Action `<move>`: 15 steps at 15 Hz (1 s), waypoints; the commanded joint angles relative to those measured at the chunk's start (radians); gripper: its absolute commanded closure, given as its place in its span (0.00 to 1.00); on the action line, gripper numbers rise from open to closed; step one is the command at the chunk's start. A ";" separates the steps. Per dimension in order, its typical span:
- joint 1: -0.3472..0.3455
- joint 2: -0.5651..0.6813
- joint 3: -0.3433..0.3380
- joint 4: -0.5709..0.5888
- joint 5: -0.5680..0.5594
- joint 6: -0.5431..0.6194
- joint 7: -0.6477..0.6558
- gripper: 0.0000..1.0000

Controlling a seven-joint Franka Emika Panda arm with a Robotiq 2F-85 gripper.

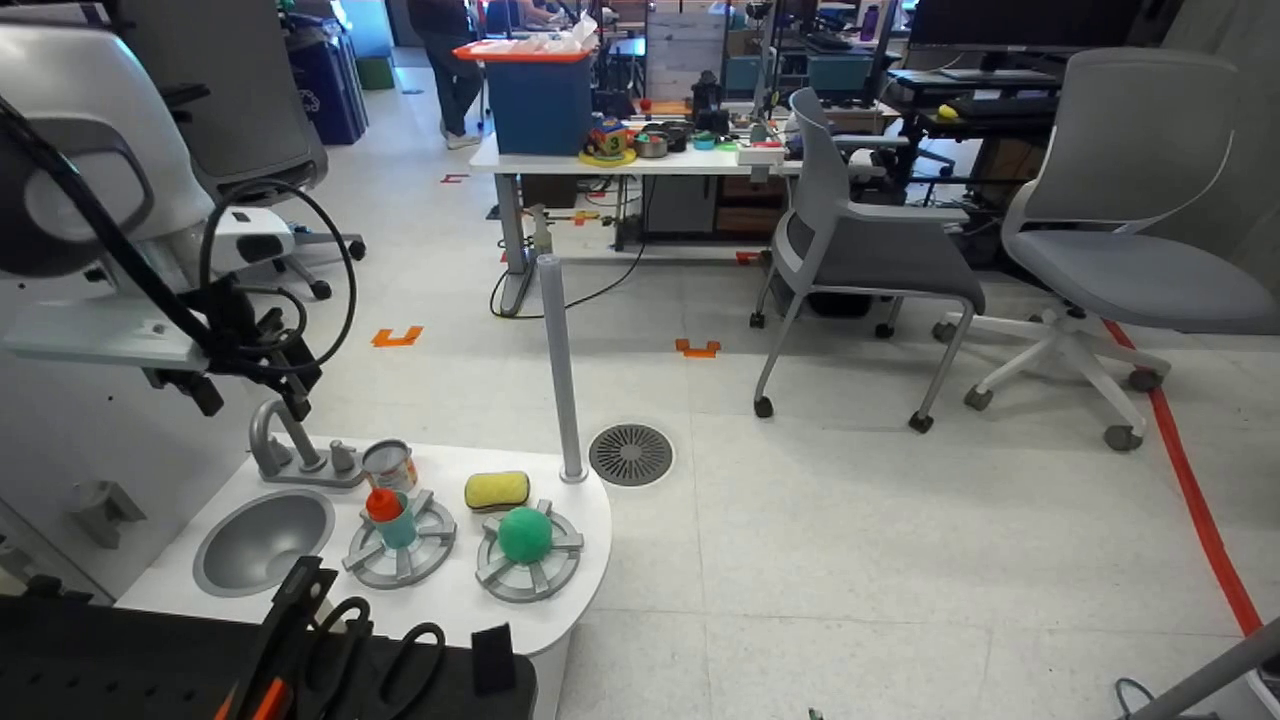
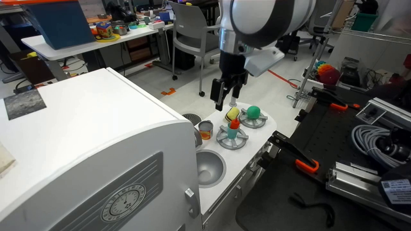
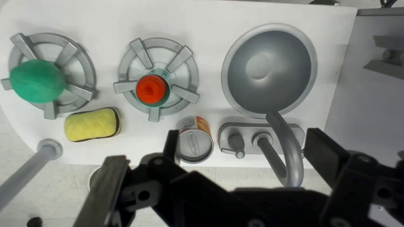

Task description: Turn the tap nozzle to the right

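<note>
Pincer (image 3: 246, 143), one, mine: fingers (image 3: 326, 154) spread wide apart, held higher than the white countertop (image 3: 208, 19).
Tap nozzle (image 3: 294, 154), silver-grey, arched: seen between my two fingers in the wrist view, nearer the finger at that view's right; whether they touch, I cannot tell.
Sink basin (image 3: 268, 91), round, grey: ahead of my fingertips, its rim overlapped by the nozzle's end in that view.
Can (image 3: 196, 145), orange on its label: just beside my other fingertip there; contact unclear.
Teal cup (image 1: 399, 532), red piece (image 3: 151, 89) inside, on a grey burner (image 3: 180, 59): ahead and left of my pincer in the wrist view.
Yellow sponge (image 3: 90, 124): left of my pincer.
Green round piece (image 3: 37, 81), on a second burner (image 3: 80, 91): left of me, beyond the sponge.
</note>
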 commanded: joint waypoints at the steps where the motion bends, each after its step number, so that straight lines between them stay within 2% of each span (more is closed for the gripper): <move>1: 0.030 0.239 0.007 0.207 -0.060 0.074 -0.007 0.00; 7: 0.101 0.438 -0.023 0.339 -0.136 0.154 -0.027 0.00; 11: 0.132 0.480 -0.036 0.362 -0.173 0.213 -0.047 0.00; 15: 0.169 0.487 -0.057 0.337 -0.212 0.338 -0.083 0.00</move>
